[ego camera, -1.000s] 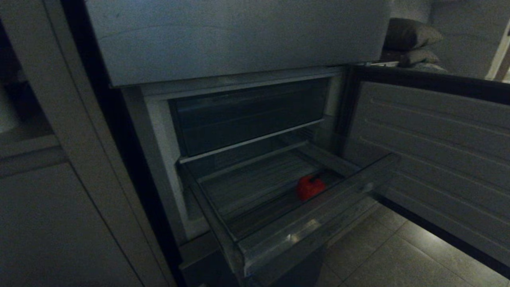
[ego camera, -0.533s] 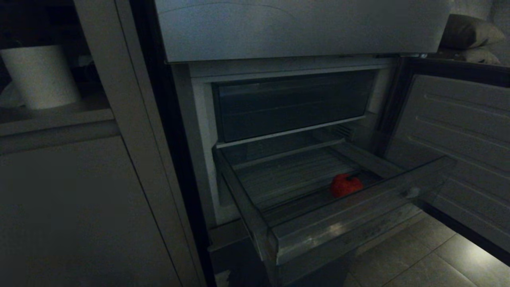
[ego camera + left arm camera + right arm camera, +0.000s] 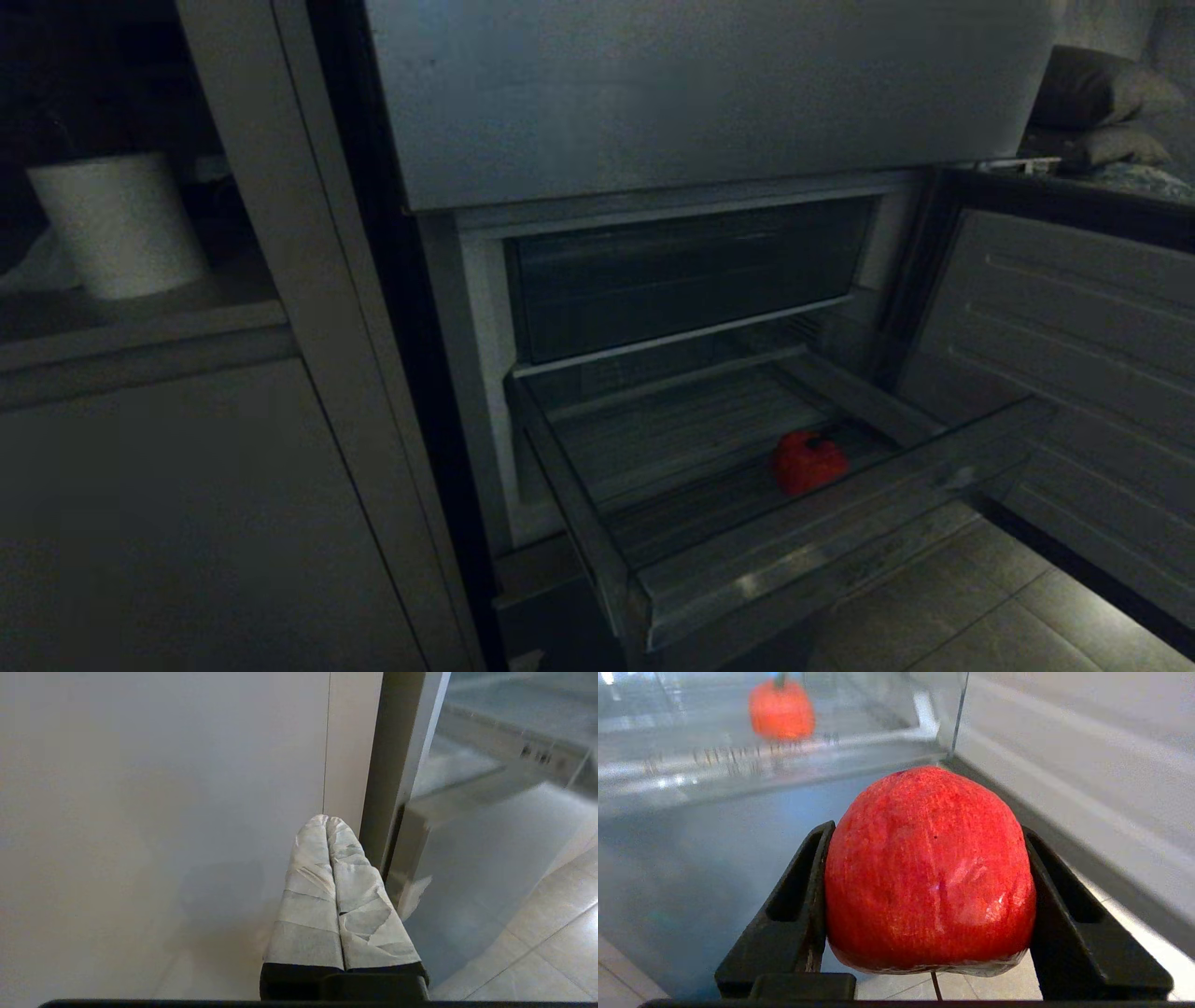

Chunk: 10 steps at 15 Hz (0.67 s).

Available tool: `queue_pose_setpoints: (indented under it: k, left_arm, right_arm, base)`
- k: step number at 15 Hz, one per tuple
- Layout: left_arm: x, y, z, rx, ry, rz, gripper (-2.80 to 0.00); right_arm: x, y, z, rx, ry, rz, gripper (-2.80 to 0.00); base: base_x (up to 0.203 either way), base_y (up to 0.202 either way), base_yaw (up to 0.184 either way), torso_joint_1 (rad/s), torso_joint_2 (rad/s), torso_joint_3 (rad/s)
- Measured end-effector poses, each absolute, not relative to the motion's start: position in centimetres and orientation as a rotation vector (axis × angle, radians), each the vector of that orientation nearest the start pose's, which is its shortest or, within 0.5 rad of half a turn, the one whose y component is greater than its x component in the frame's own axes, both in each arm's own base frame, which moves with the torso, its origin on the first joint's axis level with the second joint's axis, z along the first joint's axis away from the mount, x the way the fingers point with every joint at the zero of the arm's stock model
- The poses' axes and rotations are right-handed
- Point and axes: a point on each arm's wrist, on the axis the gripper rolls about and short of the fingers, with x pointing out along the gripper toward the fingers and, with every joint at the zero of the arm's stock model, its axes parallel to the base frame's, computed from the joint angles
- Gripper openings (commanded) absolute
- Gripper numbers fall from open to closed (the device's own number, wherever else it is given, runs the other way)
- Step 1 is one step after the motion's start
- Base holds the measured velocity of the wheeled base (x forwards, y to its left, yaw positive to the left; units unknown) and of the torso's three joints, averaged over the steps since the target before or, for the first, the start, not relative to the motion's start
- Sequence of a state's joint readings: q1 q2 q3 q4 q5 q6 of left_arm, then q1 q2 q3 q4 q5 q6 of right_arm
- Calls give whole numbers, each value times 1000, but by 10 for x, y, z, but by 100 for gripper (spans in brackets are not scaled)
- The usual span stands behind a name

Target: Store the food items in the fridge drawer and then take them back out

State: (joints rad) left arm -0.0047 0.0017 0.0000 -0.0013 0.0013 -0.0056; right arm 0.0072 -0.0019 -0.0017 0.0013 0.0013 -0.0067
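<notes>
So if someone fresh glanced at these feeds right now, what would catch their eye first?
Most striking is the big red fruit filling the right wrist view, clamped between the black fingers of the right gripper. Next, in the dim head view, a small red food lies alone near the front right of the pulled-out fridge drawer. The left gripper is shut, beside a pale cabinet panel.

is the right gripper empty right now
No, the right gripper is clamped on a red apple, one black finger on each side.
</notes>
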Motion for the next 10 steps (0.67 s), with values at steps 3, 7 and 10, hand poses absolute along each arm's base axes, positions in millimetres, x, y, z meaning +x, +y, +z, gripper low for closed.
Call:
queue_pose_setpoints:
  k: [3,7,10]
  left_arm:
    - [-23,0,76,-6,0,-3,-280]
    - [-23,0,76,-6,0,-3,-280]
    - [-23,0,76,-6,0,-3,-280]
  right_arm:
    - [-23,0,76,-4,-2,9,-280]
    - [-23,0,76,-3,-2,8,-280]
    - [-23,0,76,0,-2,8,-280]
  base:
    - [0,0,0,287,-573,-291]
    - [0,0,0,289,-571,-288]
    - [0,0,0,168,-350,-170]
